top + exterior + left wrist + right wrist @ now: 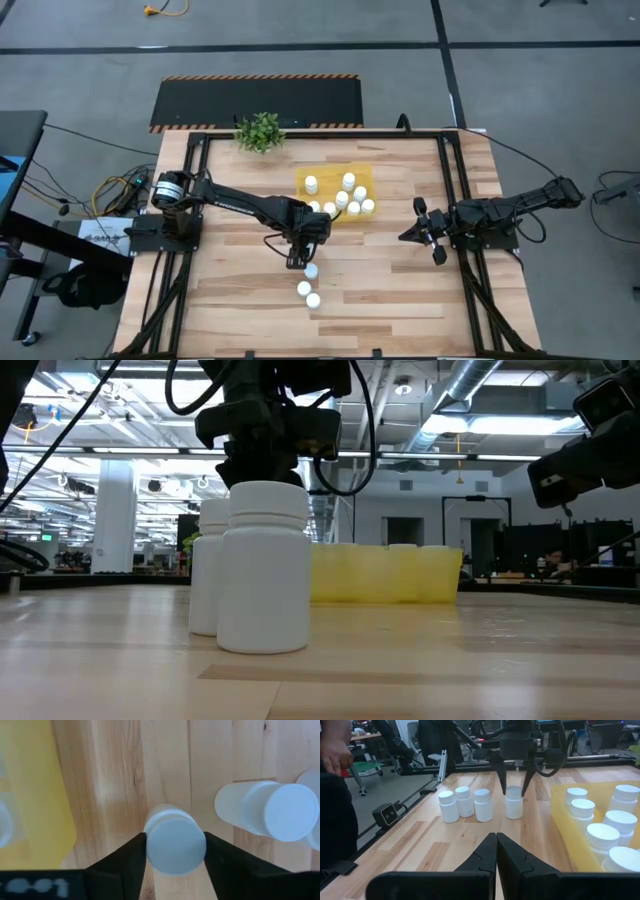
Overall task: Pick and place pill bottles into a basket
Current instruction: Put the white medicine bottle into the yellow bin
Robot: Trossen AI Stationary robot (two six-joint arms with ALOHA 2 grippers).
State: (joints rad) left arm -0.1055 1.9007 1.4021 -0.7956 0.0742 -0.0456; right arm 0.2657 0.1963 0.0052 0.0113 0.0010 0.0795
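1. Nothing legible anywhere: the pill bottles point(482, 805) show plain white sides.
2. The yellow basket point(304, 181) carries no print, and neither does the wooden table point(400, 290).

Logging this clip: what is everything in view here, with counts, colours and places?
tray bottles: about seven, white, standing in the tray
loose bottles: three, white, in a row on the table
gripped bottle: one, white, upright on the table between the row and the tray
tray: one, yellow, mid-table towards the back
plant: one, green, at the table's back edge
table: one, light wood
person: one, dark clothes, standing beside the table
left gripper: dark, closed on the gripped bottle's cap
right gripper: dark, shut and empty, at the table's right side
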